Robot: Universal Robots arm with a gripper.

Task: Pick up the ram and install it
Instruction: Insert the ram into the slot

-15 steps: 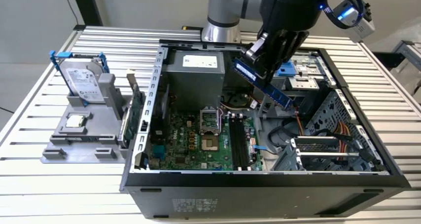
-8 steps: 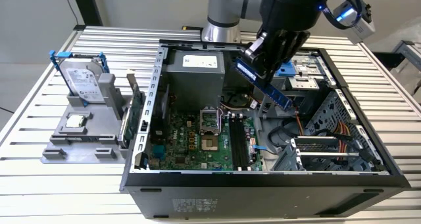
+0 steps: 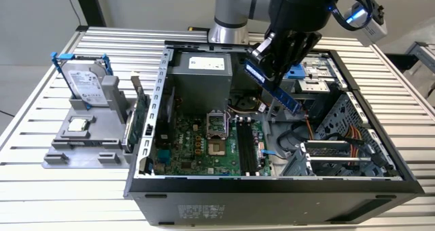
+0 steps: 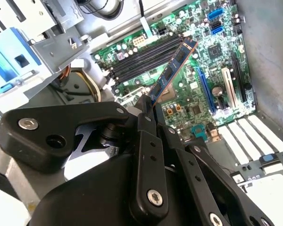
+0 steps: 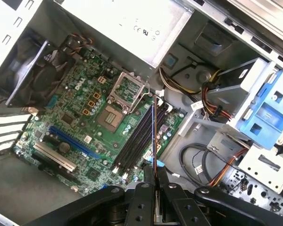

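The slatted table (image 3: 41,190) was seen carrying the open computer case (image 3: 272,203), laid on its side; within it the green motherboard (image 3: 193,147) was exposed, and its row of dark memory slots (image 5: 137,141) appeared to be unfilled; the black gripper (image 3: 270,63) was poised over the case interior, its fingers (image 4: 146,136) drawn closed onto the middle part of the ram (image 3: 280,92), which was pinched across its two flat faces; the ram was held clear of the board, hanging tilted with one end lowest, above the slots and somewhat toward the exterior view's right of them, with nothing but the fingers touching it; in the first wrist view it was seen edge-on, at a clear angle to the slots beneath; the stick was judged to be light, thin and stiff, yet fragile, so that a firm but gentle pinch on the flat faces was thought right, well away from the contact edge; since it was gripped near its middle only, some pivoting in the pads under seating pressure was considered possible
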